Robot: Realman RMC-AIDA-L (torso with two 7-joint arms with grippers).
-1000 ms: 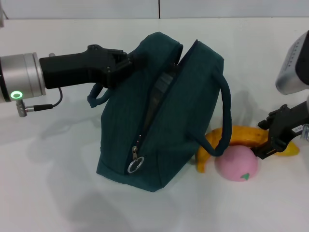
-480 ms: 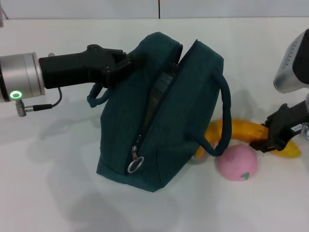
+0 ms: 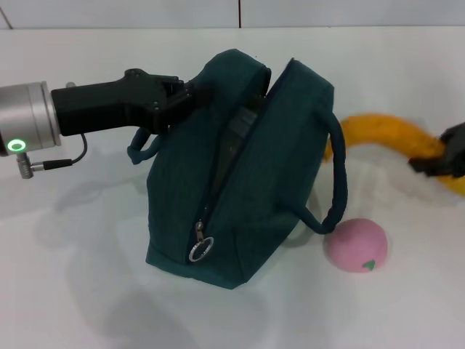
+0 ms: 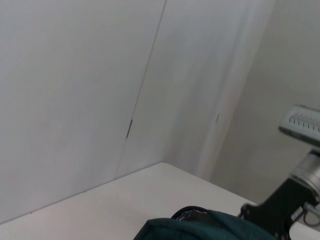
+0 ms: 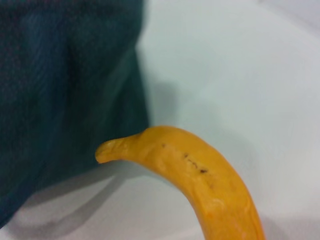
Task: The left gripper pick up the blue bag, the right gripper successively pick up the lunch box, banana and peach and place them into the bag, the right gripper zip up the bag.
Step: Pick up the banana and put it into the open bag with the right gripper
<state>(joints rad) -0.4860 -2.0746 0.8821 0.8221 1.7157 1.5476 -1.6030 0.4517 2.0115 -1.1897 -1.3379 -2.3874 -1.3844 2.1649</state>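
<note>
A white bench [image 3: 87, 291] is seen beneath everything, backed by pale wall panels [image 4: 75, 100] with a thin vertical seam. The left tool [image 3: 190, 96] is clamped on the upper edge of the blue bag [image 3: 247, 182], which is kept upright with its zipper open. The banana [image 3: 385, 134] is gripped by the right tool [image 3: 445, 156], closed on its far end, and is held off the bench beside the bag. The peach [image 3: 356, 245] is left on the bench below the right tool.
</note>
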